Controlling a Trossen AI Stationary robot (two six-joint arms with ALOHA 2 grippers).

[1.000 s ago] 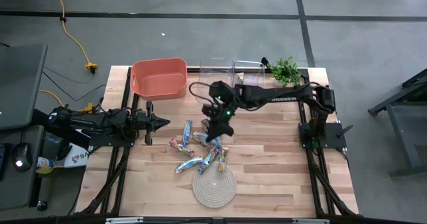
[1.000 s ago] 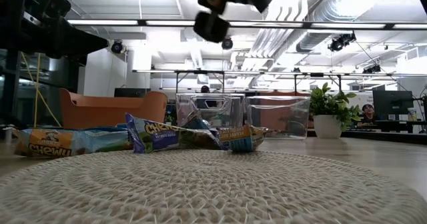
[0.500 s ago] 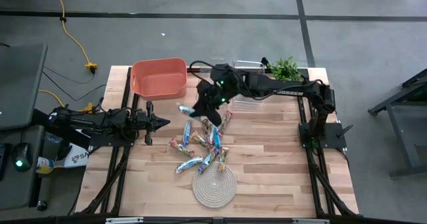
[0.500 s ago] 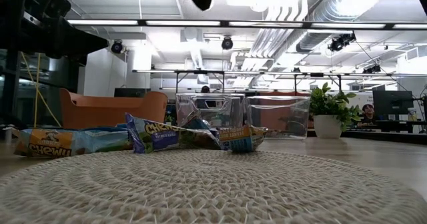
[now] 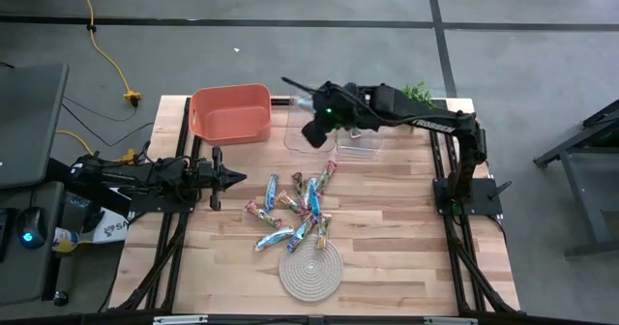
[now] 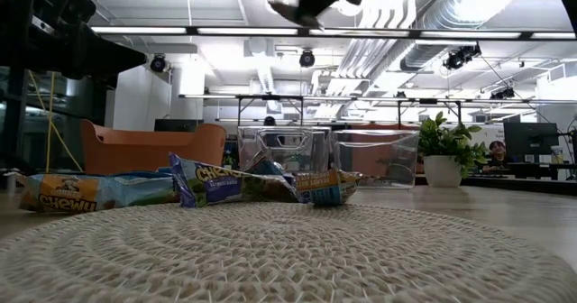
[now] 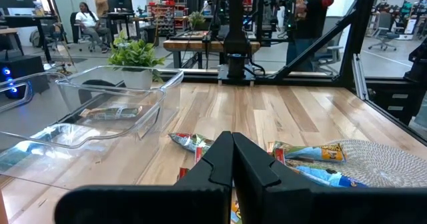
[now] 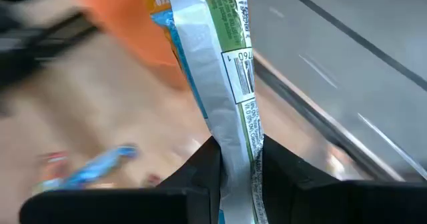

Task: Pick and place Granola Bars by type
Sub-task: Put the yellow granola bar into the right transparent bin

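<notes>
Overhead, table-level (both show bars (image 5: 295,207)), wrists.

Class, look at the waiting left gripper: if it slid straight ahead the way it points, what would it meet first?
Most likely the scattered granola bars. The left gripper, fingers shut, points across the table toward them; the nearest wrapper lies just past its tip. Its height above the table is unclear, so it might pass over them.

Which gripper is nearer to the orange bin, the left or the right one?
The left. The right gripper, holding a granola bar, hangs over the clear bins, to the right of the orange bin; the left gripper, shut, waits nearer to it, near the table's left edge.
</notes>
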